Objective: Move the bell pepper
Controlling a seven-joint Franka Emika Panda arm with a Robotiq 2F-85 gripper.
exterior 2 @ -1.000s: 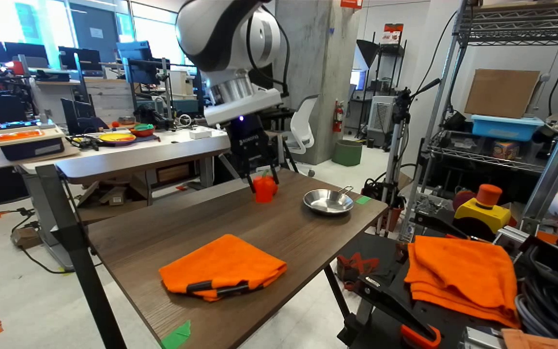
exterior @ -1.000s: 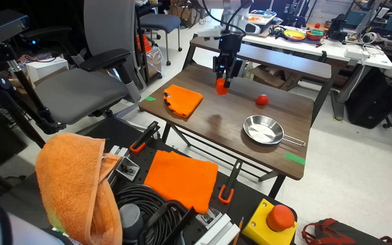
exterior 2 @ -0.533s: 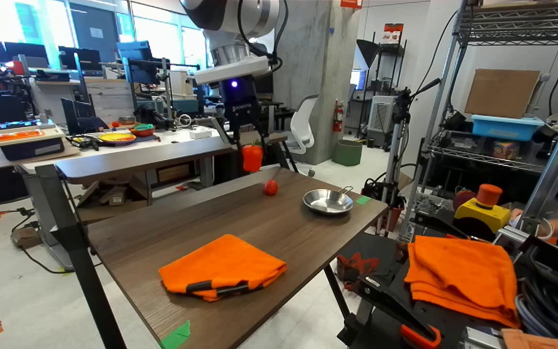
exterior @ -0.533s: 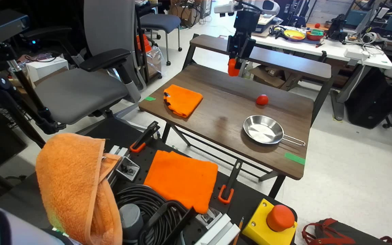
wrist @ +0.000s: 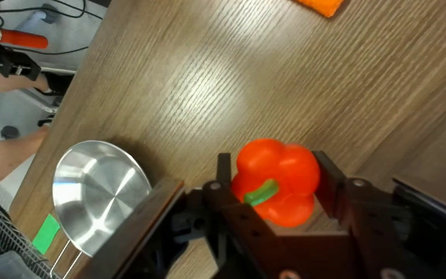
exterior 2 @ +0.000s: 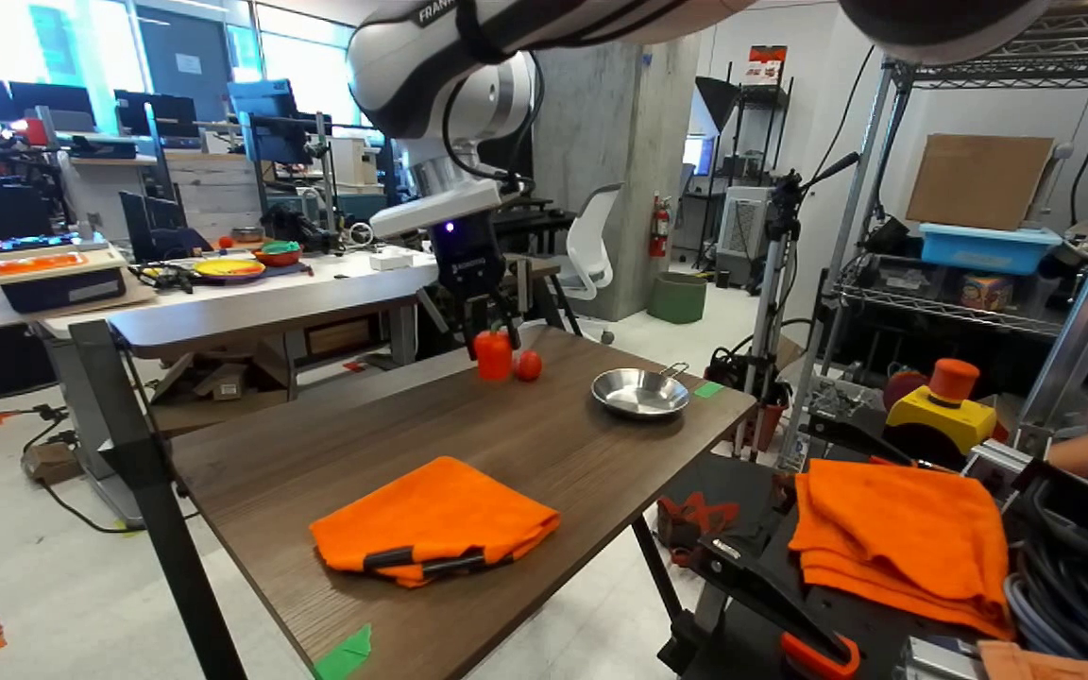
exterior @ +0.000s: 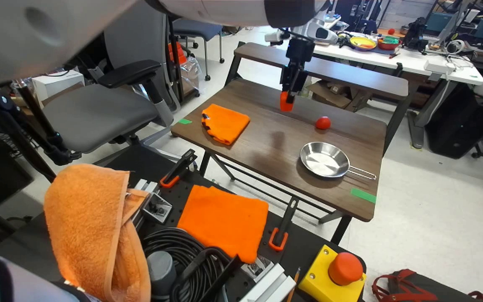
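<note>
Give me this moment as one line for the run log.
gripper: closed on bell pepper; bell pepper: upright, held above table; metal pan, red round object, orange cloth: on table; release: not yet

You have one gripper [exterior 2: 493,346] and one bell pepper [wrist: 281,166]. On one brown table [exterior 2: 393,434] you count one round red object [exterior: 323,123], one metal pan [exterior: 324,159], one folded orange cloth [exterior: 225,125] and two strips of green tape [exterior: 363,195]. In the foreground of an exterior view you count a second folded orange cloth [exterior: 224,220], one lighter orange towel [exterior: 84,218], two clamps [exterior: 179,168], and one red button [exterior: 345,268] on one yellow box [exterior: 319,274].
</note>
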